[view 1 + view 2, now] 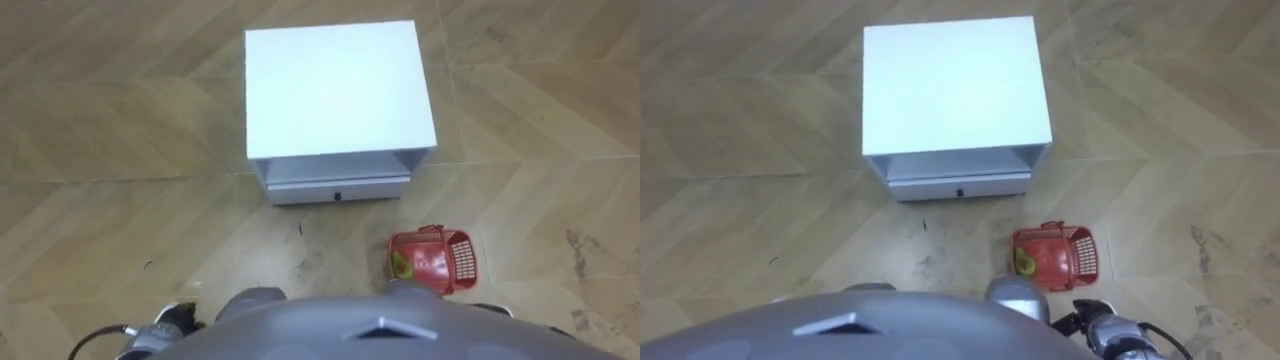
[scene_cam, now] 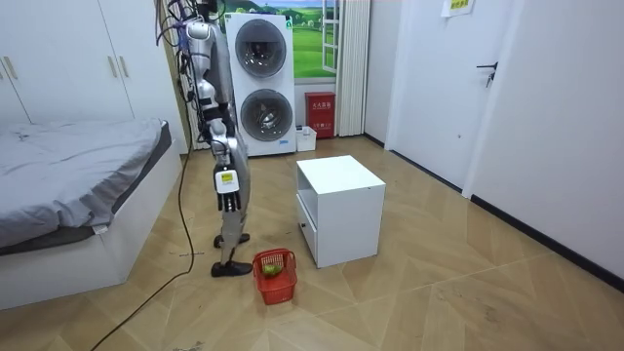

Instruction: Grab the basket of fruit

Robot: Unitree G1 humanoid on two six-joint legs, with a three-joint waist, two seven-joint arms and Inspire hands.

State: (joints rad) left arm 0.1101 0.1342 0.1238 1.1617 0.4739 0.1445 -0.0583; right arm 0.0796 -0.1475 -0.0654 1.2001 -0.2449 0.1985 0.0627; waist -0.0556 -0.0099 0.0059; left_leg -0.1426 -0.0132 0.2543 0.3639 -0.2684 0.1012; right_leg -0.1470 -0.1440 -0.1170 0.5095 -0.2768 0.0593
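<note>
The red plastic fruit basket point(image 1: 432, 260) stands on the wooden floor, just ahead of me and to my right. A yellow-green fruit point(image 1: 400, 265) lies inside it. In the room view the basket point(image 2: 275, 275) sits by my feet, between me and the white cabinet. I stand upright facing that cabinet. My right hand point(image 2: 226, 198) hangs beside my thigh, well above the basket, with its fingers relaxed and holding nothing.
A white cabinet point(image 1: 335, 85) with an open shelf and a drawer stands straight ahead on the floor. A bed point(image 2: 68, 185) is behind me, at the room view's left. Stacked washing machines point(image 2: 261, 83) stand at the back wall.
</note>
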